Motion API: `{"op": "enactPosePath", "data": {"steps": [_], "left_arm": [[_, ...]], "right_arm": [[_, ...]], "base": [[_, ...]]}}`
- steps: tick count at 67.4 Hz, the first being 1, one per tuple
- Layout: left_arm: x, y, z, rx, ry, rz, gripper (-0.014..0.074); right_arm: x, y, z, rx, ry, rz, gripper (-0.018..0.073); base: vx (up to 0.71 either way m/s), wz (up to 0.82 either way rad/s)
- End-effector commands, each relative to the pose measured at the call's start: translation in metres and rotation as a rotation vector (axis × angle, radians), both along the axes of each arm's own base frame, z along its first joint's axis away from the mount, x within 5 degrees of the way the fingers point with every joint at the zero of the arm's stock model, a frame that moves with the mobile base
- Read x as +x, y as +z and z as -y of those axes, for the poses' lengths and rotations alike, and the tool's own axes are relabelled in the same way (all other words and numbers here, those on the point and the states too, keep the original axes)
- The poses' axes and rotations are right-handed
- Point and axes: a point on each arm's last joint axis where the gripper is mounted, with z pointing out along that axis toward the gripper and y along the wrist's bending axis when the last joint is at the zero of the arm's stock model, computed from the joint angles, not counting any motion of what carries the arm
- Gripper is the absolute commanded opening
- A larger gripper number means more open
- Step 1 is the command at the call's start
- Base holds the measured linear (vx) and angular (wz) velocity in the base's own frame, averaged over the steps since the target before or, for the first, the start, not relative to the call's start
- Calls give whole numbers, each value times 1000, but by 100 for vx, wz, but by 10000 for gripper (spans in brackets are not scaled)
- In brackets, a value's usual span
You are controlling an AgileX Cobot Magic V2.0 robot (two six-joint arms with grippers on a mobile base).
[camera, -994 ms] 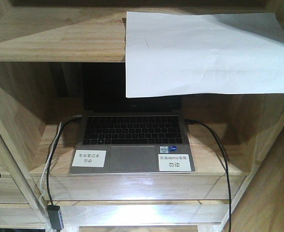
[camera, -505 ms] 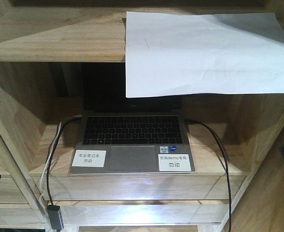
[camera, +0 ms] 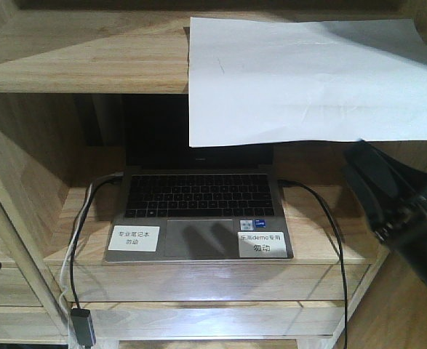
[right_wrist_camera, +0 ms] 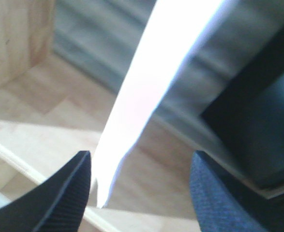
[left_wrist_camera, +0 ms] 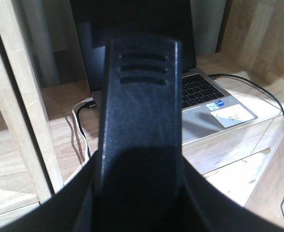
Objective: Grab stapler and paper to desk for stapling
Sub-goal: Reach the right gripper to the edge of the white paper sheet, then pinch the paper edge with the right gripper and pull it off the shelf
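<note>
Right now the paper (camera: 300,80) lies on the shelf (camera: 82,58) at the upper right of the front view, drooping over the laptop (camera: 198,211). My right gripper (camera: 362,174) sits just under its lower right edge, jaws spread, the sheet's edge showing between them. I cannot tell whether the left gripper (left_wrist_camera: 139,121), filling its own camera, is open.

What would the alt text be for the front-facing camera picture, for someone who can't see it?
A large white sheet of paper hangs over the front edge of a wooden shelf, above an open laptop with cables running from both sides. At the right edge, the robot's dark, blurred right hand is just below the paper's lower right corner.
</note>
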Motion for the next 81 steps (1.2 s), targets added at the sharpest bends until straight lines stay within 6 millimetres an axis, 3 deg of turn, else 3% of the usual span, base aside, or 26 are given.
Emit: {"op": "enactPosePath", "data": {"steps": [1, 20, 30, 37, 49, 60, 81], "left_arm": [[2, 18, 1, -60, 1, 116, -6], [2, 18, 1, -60, 1, 116, -6], [2, 18, 1, -60, 1, 116, -6], [2, 18, 1, -60, 1, 116, -6], [2, 18, 1, -60, 1, 116, -6], [2, 18, 1, -60, 1, 116, -6], [2, 18, 1, -60, 1, 116, -6]], "right_arm": [[9, 23, -7, 63, 31, 117, 435], [41, 41, -16, 97, 18, 148, 435], [47, 48, -17, 132, 13, 183, 412], [47, 49, -17, 141, 10, 188, 318], [46, 49, -18, 130, 32, 191, 2], [37, 52, -18, 124, 53, 216, -12], [-5, 34, 2, 133, 3, 199, -8]], "base": [[0, 0], [0, 0], [0, 0], [0, 0], [0, 0], [0, 0], [0, 0]]}}
